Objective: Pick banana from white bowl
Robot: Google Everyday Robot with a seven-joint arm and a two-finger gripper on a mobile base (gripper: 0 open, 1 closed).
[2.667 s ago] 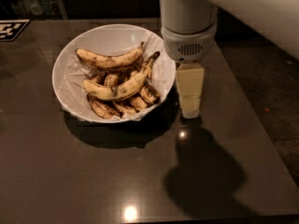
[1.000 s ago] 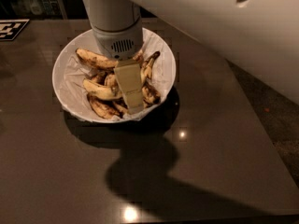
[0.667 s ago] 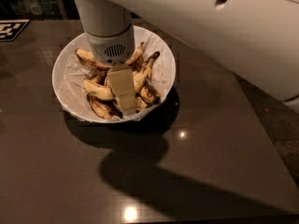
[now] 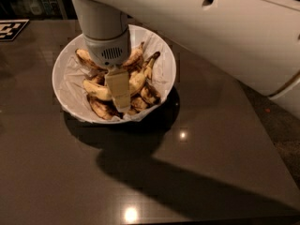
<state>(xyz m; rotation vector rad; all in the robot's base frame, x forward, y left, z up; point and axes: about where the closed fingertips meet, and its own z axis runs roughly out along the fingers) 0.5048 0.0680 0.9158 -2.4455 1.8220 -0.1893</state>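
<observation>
The white bowl [image 4: 169, 68], lined with crumpled white paper, stands at the back left of the dark table and holds several bananas. My gripper [image 4: 119, 93] hangs from the wrist straight down into the bowl, low over the middle of the pile. The long pale-yellow banana [image 4: 95, 89] lies across the pile under the gripper. Its left part shows beside the gripper and its far end [image 4: 138, 80] curves up to the right. Its middle is hidden behind the gripper. Another long banana [image 4: 83, 57] lies at the back, partly hidden by the wrist.
The dark brown table [image 4: 211, 149] spreads in front and to the right of the bowl. A black-and-white marker [image 4: 11, 29] lies at the far left corner. My white arm [image 4: 225, 27] crosses the upper right. The table's right edge meets the floor [image 4: 281, 125].
The gripper has moved left from beside the bowl's right rim to over the pile, then a little further left and lower among the bananas.
</observation>
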